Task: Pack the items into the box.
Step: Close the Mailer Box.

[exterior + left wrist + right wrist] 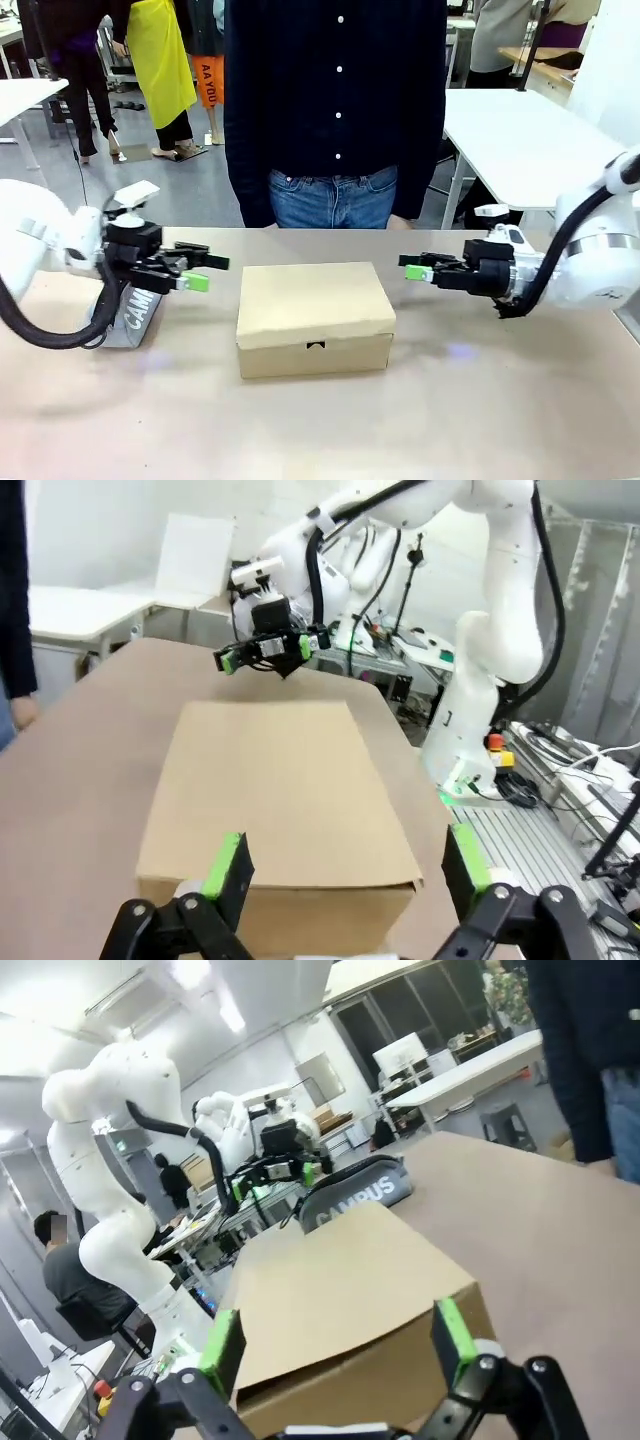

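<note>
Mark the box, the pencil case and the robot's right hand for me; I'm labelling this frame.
box (312,300), front view, middle of its closed lid.
pencil case (362,1196), right wrist view, its printed side.
right hand (415,267), front view, between its open green fingertips.

One closed cardboard box, one grey pencil case, two robot grippers and one person at a table.

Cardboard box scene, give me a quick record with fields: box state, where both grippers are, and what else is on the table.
box: brown cardboard box, lid closed, mid-table
left gripper: open, empty, left of the box, apart from it
right gripper: open, empty, right of the box, apart from it
pencil case: grey "CAMPUS" case, behind the left gripper
person: standing at the far side
</note>
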Motion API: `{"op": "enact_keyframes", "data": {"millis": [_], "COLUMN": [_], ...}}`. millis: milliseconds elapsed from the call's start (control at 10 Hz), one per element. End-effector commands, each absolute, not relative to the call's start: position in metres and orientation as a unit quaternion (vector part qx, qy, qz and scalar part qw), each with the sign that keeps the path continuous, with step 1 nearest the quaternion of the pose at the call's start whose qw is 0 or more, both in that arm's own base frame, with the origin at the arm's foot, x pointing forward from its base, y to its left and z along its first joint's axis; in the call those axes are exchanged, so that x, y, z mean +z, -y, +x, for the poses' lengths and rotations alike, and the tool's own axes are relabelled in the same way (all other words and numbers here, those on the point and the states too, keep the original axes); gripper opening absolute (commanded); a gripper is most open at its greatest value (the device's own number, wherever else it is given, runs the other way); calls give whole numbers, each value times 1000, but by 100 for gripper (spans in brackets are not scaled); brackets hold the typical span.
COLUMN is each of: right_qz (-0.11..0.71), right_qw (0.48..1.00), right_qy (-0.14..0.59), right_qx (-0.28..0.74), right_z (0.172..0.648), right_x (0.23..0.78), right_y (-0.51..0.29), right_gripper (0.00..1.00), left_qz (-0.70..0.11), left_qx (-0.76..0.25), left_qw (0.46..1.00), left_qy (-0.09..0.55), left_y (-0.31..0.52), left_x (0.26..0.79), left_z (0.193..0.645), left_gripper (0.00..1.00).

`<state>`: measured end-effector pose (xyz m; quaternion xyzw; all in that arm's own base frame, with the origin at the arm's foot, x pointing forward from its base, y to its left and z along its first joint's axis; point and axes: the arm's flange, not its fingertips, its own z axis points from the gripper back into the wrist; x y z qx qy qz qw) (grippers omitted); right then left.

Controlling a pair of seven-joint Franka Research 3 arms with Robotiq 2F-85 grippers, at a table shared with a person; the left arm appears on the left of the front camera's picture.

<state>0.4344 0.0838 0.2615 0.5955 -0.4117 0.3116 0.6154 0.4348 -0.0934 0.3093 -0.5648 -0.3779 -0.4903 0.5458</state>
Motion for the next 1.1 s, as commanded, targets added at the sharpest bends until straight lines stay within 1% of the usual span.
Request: {"op": "enact_keyframes", "data": {"millis": [0,100,200,300,500,600,900,1000], "right_qz": [591,600,586,572,559,559,510,496], "right_qw": [597,580,588,601,592,578,575,574], "right_qy": [452,463,465,458,461,459,462,455], "right_qx": [298,299,309,320,354,377,443,467], "right_z": [424,424,428,433,443,442,437,436], "right_x": [272,278,281,281,283,284,269,263], "right_y": [-71,-78,-93,-107,-145,-161,-194,-197], "right_gripper": [100,100,100,100,100,100,100,100], "left_qz": [-560,-572,-569,-571,-574,-560,-526,-527], "left_qx": [-467,-453,-451,-455,-481,-498,-544,-552], "left_qw": [520,493,478,470,457,462,493,493], "left_qy": [444,474,494,495,480,475,429,418], "left_y": [64,68,76,86,119,135,168,174], "left_x": [325,330,329,325,318,313,284,278], "left_z": [413,411,414,419,426,425,429,430], "left_gripper": [100,100,100,100,100,100,100,100]}}
